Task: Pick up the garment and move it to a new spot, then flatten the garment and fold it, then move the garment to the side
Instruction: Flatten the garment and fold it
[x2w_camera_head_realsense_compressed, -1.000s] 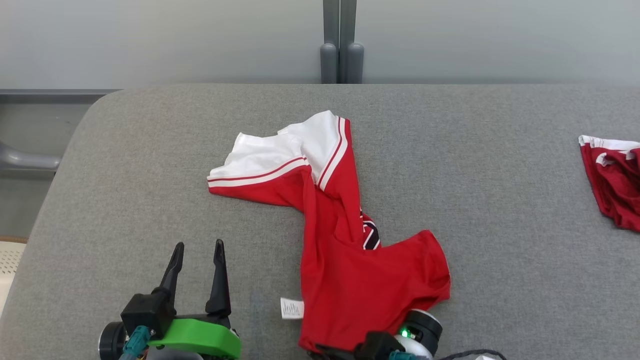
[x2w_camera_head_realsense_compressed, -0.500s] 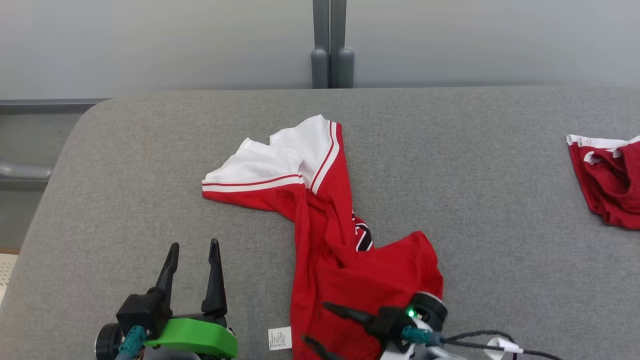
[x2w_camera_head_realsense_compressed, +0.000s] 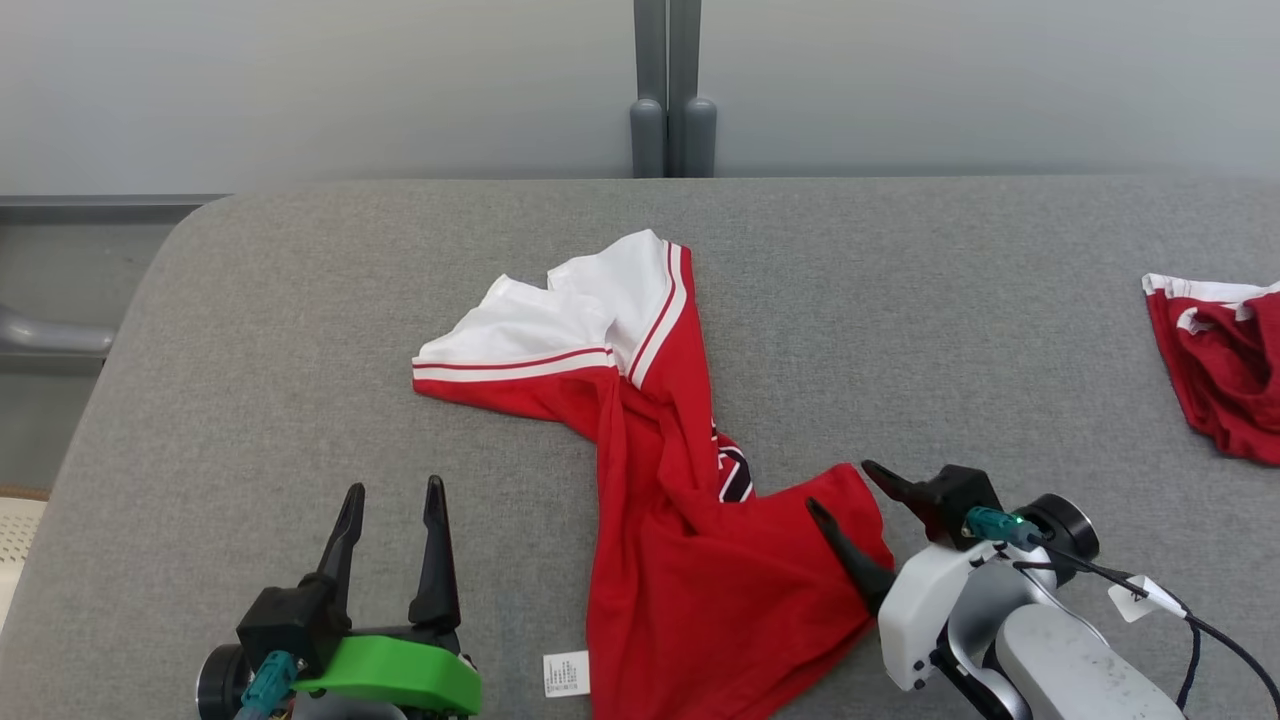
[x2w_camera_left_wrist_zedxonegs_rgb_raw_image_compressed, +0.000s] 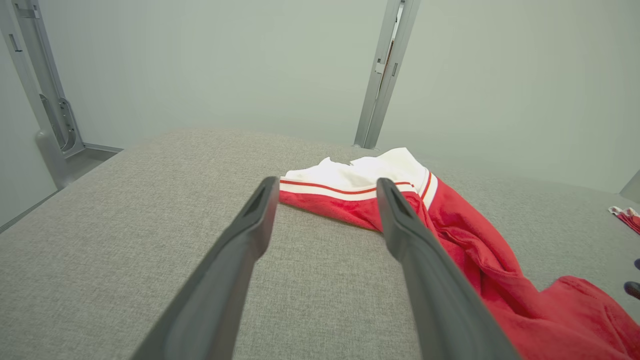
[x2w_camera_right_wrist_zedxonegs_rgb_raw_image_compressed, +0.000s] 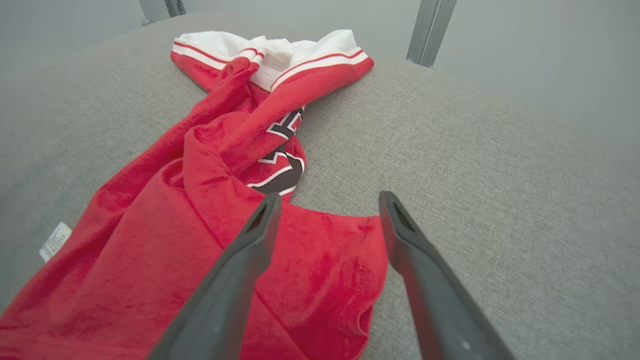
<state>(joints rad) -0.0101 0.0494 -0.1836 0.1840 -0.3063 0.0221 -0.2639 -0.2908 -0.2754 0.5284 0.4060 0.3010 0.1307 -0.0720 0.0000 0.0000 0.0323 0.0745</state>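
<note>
The garment is a red jersey with white striped sleeves, lying crumpled and twisted on the grey table; it also appears in the left wrist view and the right wrist view. My right gripper hovers open over the jersey's near right corner, holding nothing; its fingers straddle that red edge. My left gripper stands open at the lower left, apart from the cloth, fingers pointing toward the white sleeve.
A second red and white garment lies at the table's right edge. A grey post stands behind the table's far edge. A white care label sticks out beside the jersey's near hem.
My right gripper has opened and let go of the jersey's near edge, then swung right and up beside its corner. The cloth settled on the table. The camera shifted slightly.
</note>
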